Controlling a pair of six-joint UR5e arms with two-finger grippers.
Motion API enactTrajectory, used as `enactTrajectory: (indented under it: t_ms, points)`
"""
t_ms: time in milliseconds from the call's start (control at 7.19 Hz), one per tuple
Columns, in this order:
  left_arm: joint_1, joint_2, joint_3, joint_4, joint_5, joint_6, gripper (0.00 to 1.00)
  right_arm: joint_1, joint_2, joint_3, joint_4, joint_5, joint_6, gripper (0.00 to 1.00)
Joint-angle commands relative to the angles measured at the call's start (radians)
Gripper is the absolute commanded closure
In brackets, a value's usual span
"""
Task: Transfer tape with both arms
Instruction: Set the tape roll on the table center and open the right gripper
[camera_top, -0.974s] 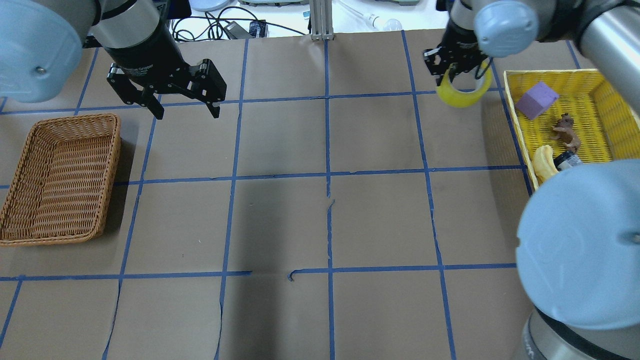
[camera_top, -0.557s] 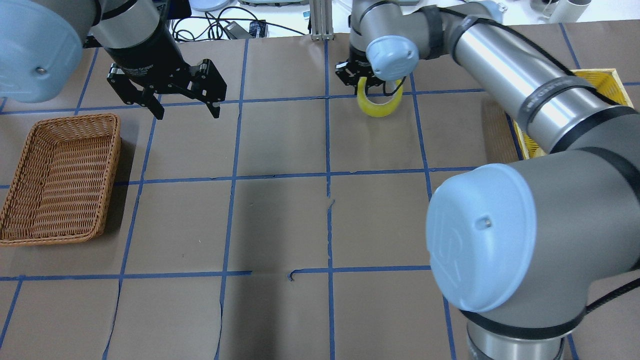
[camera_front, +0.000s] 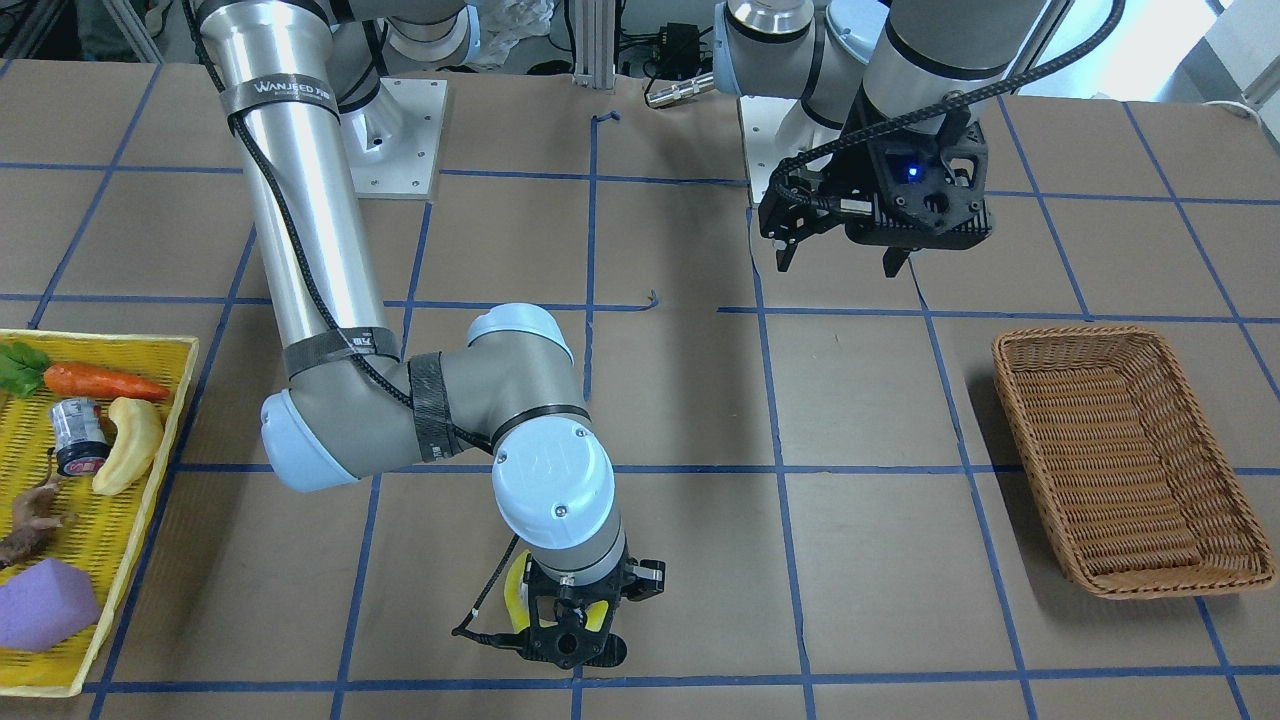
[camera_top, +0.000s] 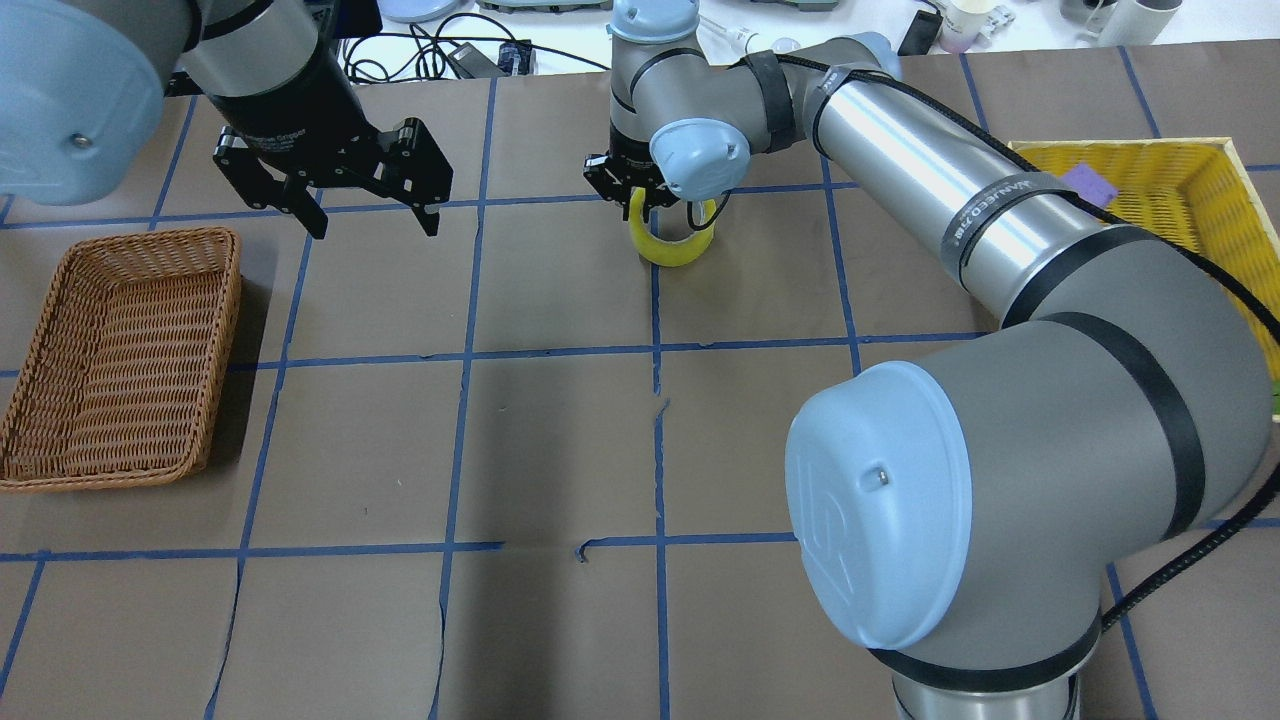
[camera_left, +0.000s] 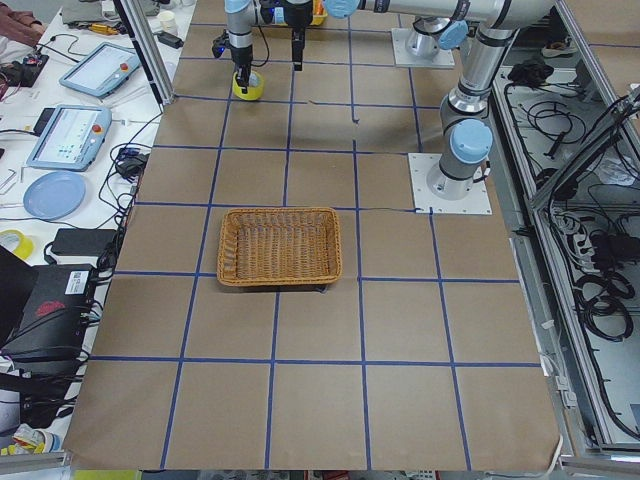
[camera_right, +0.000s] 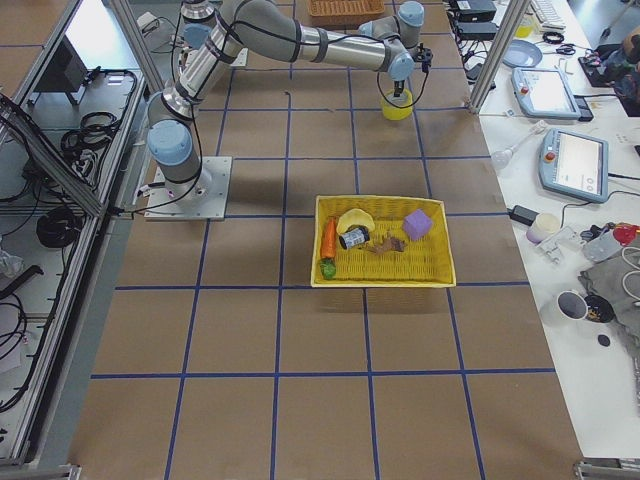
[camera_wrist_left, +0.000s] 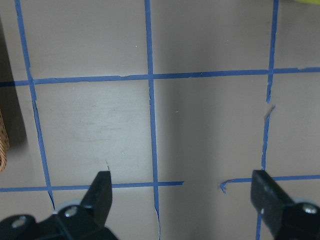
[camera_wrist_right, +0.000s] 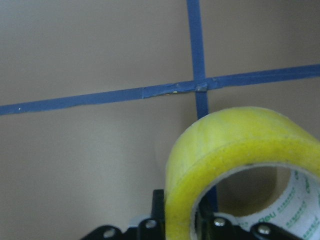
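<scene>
While the black two-finger right gripper (camera_top: 648, 205) is clamping the wall of the thick roll of translucent yellow packing tape (camera_top: 676, 248), the roll is hanging flat over a blue tape grid line (camera_top: 657, 300) at the table's middle. The black left gripper (camera_top: 375, 228) is hovering spread wide and empty near the brown wicker basket (camera_top: 228, 290).

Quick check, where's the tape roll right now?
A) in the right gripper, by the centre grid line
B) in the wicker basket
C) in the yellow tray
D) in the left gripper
A: the right gripper is shut on the wall of the tape, which sits on the centre grid line, while the left gripper hangs open and empty.
</scene>
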Motion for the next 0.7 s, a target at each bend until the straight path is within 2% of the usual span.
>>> enactTrajectory:
  t_ms: [0,139,417,557]
  points:
    - [0.000,0.000,0.000,0.000,0.000,-0.001,0.00,-0.001,0.010,-0.003,0.001,0.059,-0.020,0.30]
    - [0.000,0.000,0.000,0.005,0.000,-0.001,0.00,-0.010,-0.053,0.011,0.009,0.044,-0.026,0.00]
    - [0.000,-0.003,0.000,0.011,-0.002,-0.004,0.00,-0.083,-0.190,0.063,0.137,-0.052,-0.077,0.00]
    - [-0.001,-0.024,0.011,0.073,-0.006,-0.010,0.00,-0.147,-0.298,0.133,0.185,-0.059,-0.135,0.00]
